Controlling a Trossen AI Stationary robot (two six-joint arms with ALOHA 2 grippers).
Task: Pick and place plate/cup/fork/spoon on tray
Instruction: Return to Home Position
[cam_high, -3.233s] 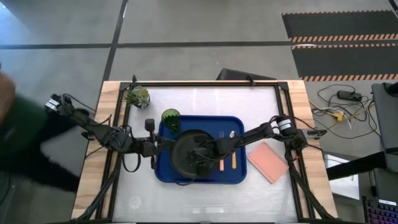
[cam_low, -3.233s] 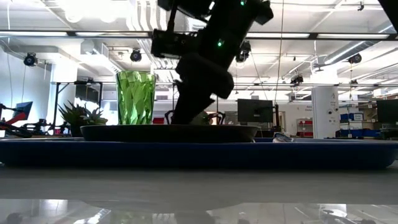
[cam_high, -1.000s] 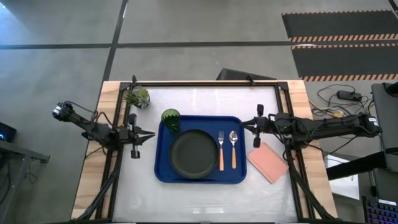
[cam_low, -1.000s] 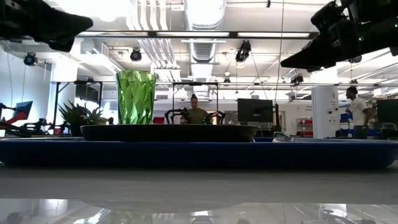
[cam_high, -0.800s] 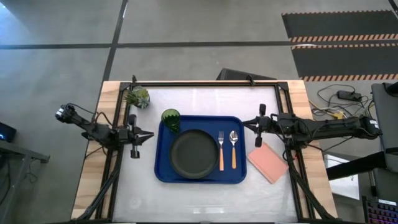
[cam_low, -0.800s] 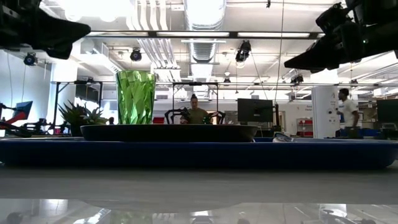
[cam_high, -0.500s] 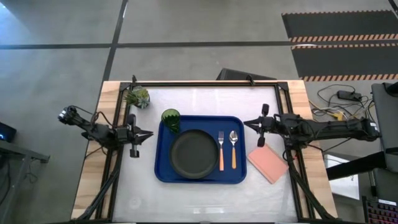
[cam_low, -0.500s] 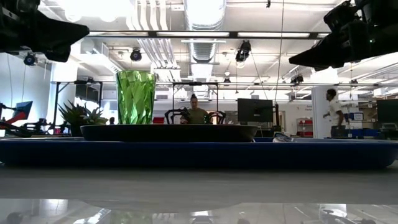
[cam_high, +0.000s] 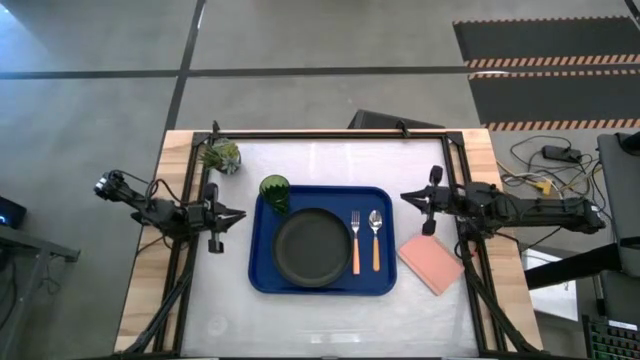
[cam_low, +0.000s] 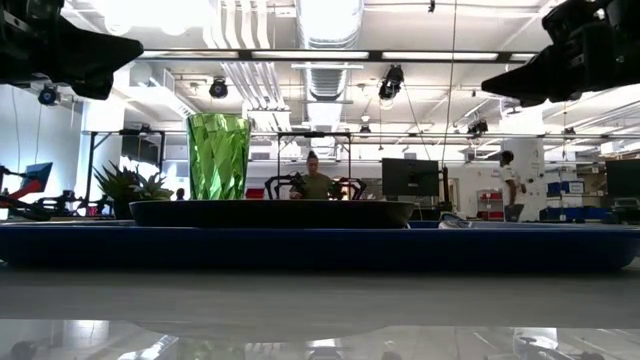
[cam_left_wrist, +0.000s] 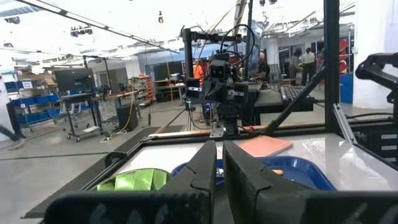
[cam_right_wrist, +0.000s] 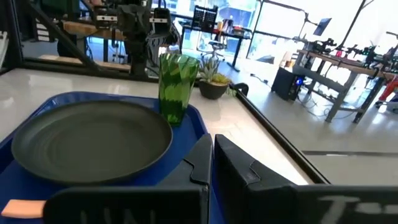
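White worktop fills the middle of the overhead frame, carrying the blue tray (cam_high: 322, 240) at centre. On it sit the plate (cam_high: 313, 247), the cup (cam_high: 274, 190) at its upper left corner, and the fork (cam_high: 355, 243) and spoon (cam_high: 375, 238) side by side, handles pointing to the frame's bottom. All 4 pieces appear placed, so no further pick seems needed. The left end effector (cam_high: 238, 216) hovers just left of the tray, fingers nearly closed, empty. The right end effector (cam_high: 408, 196) hovers just right of it, nearer the cutlery, fingers also narrow and empty.
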